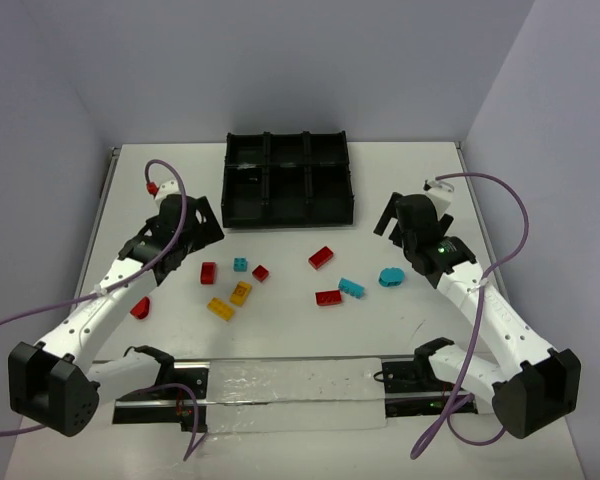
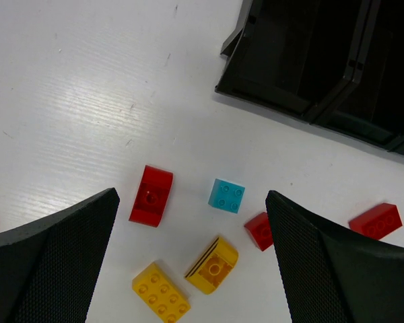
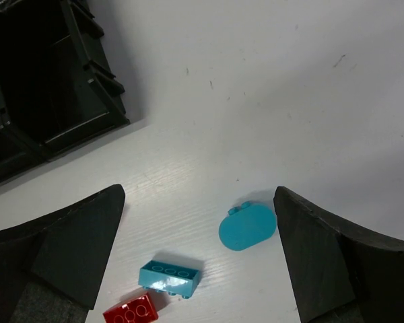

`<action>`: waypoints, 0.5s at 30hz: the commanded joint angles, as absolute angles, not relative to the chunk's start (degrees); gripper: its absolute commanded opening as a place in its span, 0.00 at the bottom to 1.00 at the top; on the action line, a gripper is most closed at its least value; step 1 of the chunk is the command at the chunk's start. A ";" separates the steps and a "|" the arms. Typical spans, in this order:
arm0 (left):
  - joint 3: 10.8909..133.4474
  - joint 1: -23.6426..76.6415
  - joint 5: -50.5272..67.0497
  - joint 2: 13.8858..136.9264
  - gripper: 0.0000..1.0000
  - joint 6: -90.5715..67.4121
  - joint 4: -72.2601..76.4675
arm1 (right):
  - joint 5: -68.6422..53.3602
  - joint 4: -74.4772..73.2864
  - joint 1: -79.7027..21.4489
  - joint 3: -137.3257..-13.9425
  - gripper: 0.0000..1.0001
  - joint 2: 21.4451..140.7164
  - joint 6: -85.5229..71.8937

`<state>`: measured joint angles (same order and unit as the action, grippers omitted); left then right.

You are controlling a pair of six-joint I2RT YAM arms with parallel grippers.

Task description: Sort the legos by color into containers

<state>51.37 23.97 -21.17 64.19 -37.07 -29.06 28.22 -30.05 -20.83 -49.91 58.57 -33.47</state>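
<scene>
Currently left jaws wide, right jaws wide, both empty; legos [image 1: 321, 257] loose on table [image 1: 280, 335] near tray [image 1: 280, 214].

A smooth white counter [image 1: 280, 335] spans the scene; a plain pale lilac-grey back wall [image 1: 280, 60], a matching left wall [image 1: 30, 150] and right wall [image 1: 570, 150] enclose it; soft light leaves a faint sheen on the counter; a clear, rippled plastic strip [image 1: 300, 393] lies along its near edge.

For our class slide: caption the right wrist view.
Open right gripper above a teal oval piece, teal brick and red brick, near the black tray.
</scene>
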 commanded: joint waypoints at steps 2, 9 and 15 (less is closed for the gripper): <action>52.08 24.26 -19.93 60.93 0.99 -36.12 -26.24 | 29.83 -29.90 -21.27 -49.06 1.00 56.68 -34.93; 52.02 24.26 -21.48 60.56 0.99 -35.86 -27.26 | 28.96 -30.81 -21.35 -48.49 1.00 55.02 -36.42; 52.11 24.26 -22.78 61.08 0.99 -36.48 -28.42 | 28.88 -35.88 -21.18 -47.22 1.00 55.47 -43.56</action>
<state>51.35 23.97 -21.14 61.49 -36.82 -28.91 28.20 -31.81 -20.86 -48.63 56.01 -37.69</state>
